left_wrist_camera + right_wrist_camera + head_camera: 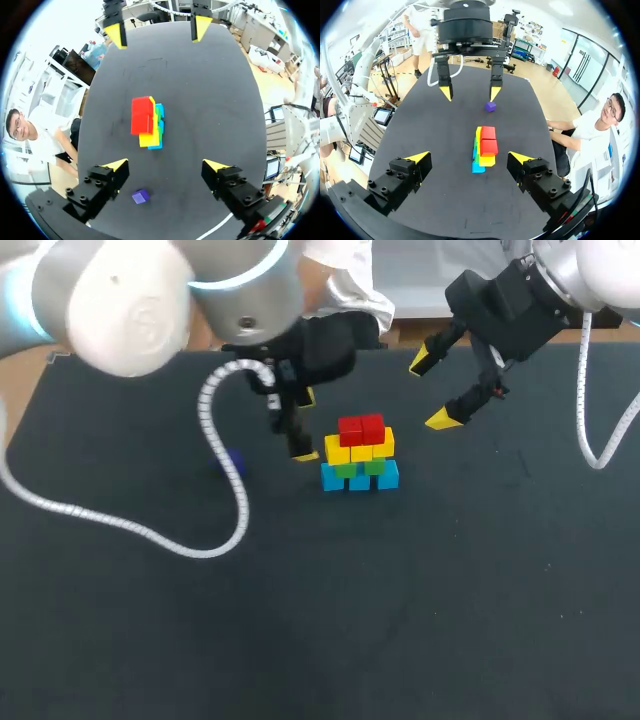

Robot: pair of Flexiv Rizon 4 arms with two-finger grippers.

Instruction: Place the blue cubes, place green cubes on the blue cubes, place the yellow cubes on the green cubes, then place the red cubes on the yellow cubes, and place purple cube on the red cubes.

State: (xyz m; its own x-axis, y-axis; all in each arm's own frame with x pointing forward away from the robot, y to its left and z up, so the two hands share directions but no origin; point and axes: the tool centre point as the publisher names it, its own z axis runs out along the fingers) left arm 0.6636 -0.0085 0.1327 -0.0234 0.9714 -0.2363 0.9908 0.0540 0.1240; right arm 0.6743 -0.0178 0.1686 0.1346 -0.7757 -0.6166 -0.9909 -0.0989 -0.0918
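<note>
One purple cube (232, 462) lies on the surface (450, 590), just left of our left hand (306, 426), whose fingers stand apart. Next stands the stack: blue cubes (360, 480), green cubes (375, 466), yellow cubes (358, 450), red cubes (361, 428) uppermost. Our right hand (432, 390) hangs to its right, fingers apart.

Looking like a robotics lab bench.
Going by the setup: left arm (130, 300) and right arm (590, 270) hanging over a black-topped table (320, 640), white coiled cable (206, 410) trailing across the top, small stack of coloured cubes (359, 455) sitting mid-table as a test piece.
</note>
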